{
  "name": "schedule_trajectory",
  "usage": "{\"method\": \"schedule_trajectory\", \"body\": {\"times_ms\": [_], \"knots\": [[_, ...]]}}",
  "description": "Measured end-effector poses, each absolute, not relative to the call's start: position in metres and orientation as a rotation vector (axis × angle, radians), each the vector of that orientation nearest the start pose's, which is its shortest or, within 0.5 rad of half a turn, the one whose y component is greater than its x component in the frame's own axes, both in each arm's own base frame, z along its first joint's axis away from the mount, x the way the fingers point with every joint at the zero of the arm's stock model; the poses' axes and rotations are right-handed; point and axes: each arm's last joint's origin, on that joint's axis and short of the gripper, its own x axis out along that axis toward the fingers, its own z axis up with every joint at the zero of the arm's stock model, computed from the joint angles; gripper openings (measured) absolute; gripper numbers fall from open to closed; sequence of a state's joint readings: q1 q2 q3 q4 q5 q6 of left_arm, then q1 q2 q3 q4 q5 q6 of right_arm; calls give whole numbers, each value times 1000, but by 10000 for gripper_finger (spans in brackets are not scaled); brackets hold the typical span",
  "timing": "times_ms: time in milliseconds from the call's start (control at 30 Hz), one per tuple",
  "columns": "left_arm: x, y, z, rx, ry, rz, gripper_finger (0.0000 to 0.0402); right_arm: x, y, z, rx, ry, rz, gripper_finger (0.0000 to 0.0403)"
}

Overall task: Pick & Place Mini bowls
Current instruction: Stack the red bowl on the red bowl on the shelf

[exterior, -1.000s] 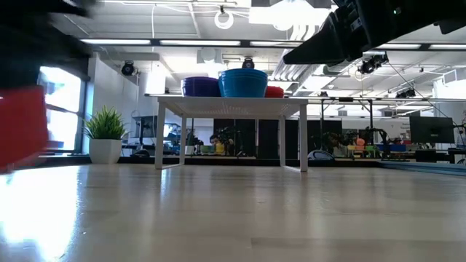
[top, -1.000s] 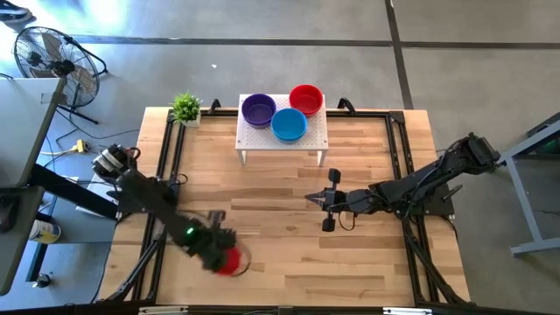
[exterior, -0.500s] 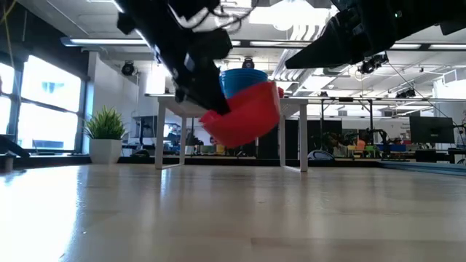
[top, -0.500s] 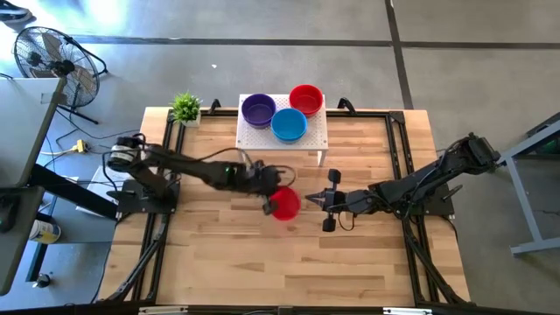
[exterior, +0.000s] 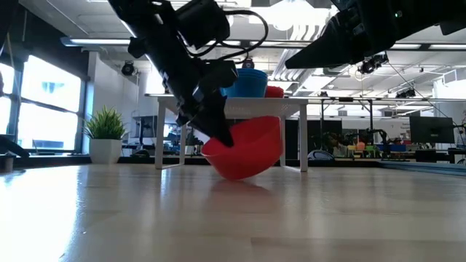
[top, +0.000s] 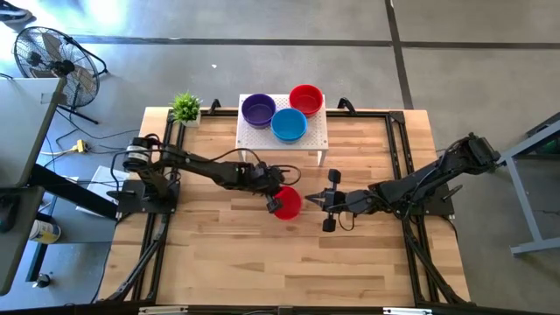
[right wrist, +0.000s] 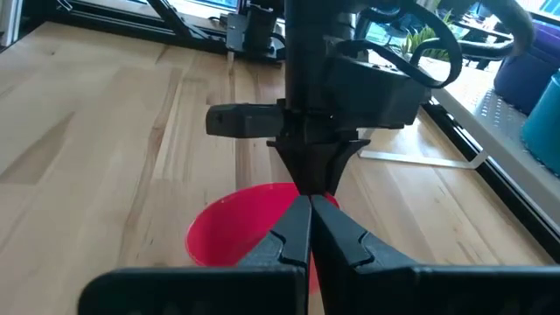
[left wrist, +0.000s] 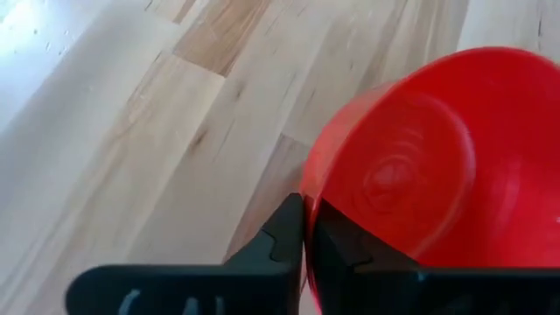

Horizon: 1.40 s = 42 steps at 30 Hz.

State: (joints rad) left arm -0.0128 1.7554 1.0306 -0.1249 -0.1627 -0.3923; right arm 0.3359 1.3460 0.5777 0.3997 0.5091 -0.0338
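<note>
Left fingers pinch the red bowl's rim mid-bench, bowl tilted; right fingers, pressed together, wait just beside it.

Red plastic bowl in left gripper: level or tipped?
Tipped. Low view shows the red plastic bowl slanted, rim pinched by the left gripper, just above the table.

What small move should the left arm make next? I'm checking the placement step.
Probably lower slightly and open. The left claw pinches the rim of the red bowl, which hangs tilted, seemingly just above the table, in front of the white stand.
</note>
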Motion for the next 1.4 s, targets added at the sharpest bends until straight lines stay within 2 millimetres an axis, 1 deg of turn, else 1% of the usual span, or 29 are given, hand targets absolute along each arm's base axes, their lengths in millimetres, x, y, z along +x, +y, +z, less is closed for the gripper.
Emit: {"method": "schedule_trajectory", "body": {"times_ms": [233, 367, 433, 500, 633, 700, 767, 833, 900, 1033, 1100, 1200, 1300, 1400], "knots": [[355, 0, 173, -284, 809, 301, 55, 255, 74, 200, -187, 346, -165, 0], [355, 0, 173, -228, 821, 273, 65, 255, 74, 200, -188, 347, -165, 0], [354, 0, 175, -206, 823, 253, 63, 255, 74, 199, -187, 349, -166, 0], [352, -2, 182, -180, 811, 232, 56, 255, 74, 199, -175, 352, -168, 0], [344, -16, 198, -100, 792, 209, 27, 254, 74, 197, -171, 371, -170, 1], [343, -26, 206, -64, 742, 188, 9, 255, 73, 197, -173, 372, -172, 1], [334, -36, 213, -45, 670, 157, 4, 255, 73, 198, -186, 392, -172, 4], [330, -44, 218, -36, 563, 137, 7, 257, 74, 199, -199, 419, -170, 13], [319, -47, 213, -21, 532, 135, 6, 262, 75, 201, -209, 435, -165, 26], [299, -44, 208, -47, 382, 122, 1, 276, 81, 199, -245, 510, -125, 61], [284, -41, 205, -59, 333, 119, 1, 285, 83, 194, -279, 584, -102, 79], [266, -38, 204, -74, 253, 112, 1, 300, 86, 185, -313, 691, -70, 101], [247, -34, 204, -81, 223, 117, 1, 318, 88, 178, -349, 780, -30, 113], [230, -31, 209, -91, 170, 144, 0, 334, 88, 169, -383, 869, -19, 116]]}}
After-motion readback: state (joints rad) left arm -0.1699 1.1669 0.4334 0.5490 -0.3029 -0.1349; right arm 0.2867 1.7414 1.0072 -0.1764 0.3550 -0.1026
